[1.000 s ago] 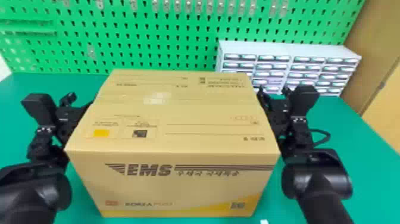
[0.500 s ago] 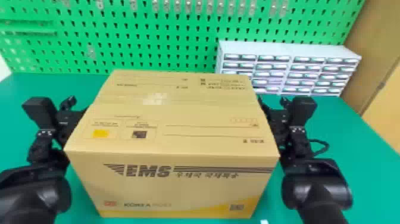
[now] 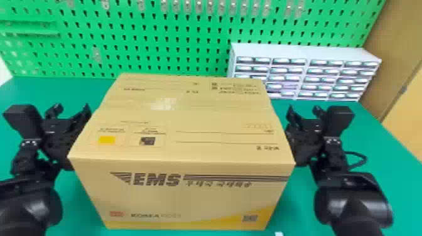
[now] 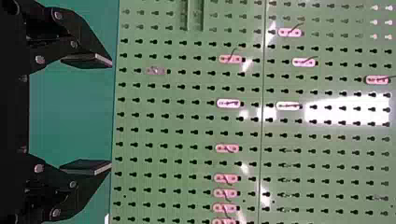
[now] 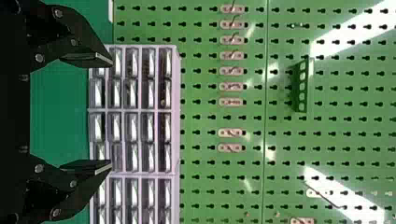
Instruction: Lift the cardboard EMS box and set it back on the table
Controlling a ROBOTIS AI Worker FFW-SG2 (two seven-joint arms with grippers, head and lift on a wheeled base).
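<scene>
The cardboard EMS box [image 3: 188, 194] is seen in the middle, upright, with its word side to the front and its top shut. Its bottom touches the green table [image 3: 392, 166]. At its left side, the left gripper [image 3: 71, 109] is held close by. Its two fingers are spread wide, and nothing is held between them. At the right side, the right gripper [image 3: 304, 109] is held the same way, with its fingers wide apart and nothing in them. Whether the box is touched by them cannot be told. Behind the box, to the right, a white set of small drawers [image 3: 307, 50] is seen at the back of the table. Farthest back stands a green board [image 3: 141, 28] full of holes, with small clear bits hung on it.
</scene>
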